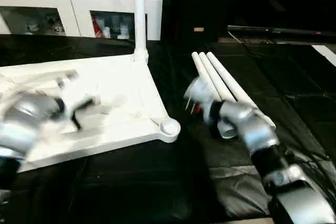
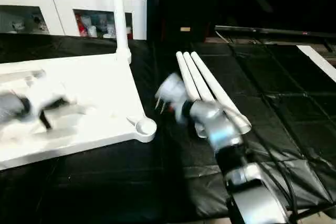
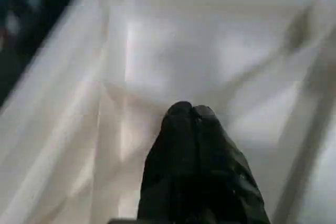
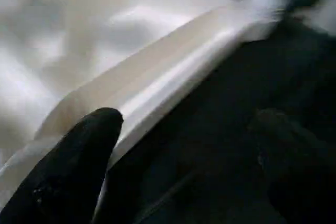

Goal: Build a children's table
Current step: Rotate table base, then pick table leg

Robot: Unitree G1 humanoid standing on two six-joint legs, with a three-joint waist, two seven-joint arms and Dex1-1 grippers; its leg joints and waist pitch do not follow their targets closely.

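One white plastic rectangular table top (image 1: 113,103) lies upside down on your black padded mat (image 1: 157,182), toward its left edge, with one round white leg (image 1: 139,14) upright in the far corner socket. Three loose tapered white legs (image 1: 223,85) lie side by side at mid-mat. Your left gripper (image 3: 190,109), fingers pressed together, hovers over the top; your right gripper (image 4: 189,124), spread wide, faces the top's edge.

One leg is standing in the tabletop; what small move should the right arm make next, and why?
Probably bring the right gripper back onto one of the three loose legs and close. Its jaws are open and empty, only one leg is fitted, and the near corner socket is empty.
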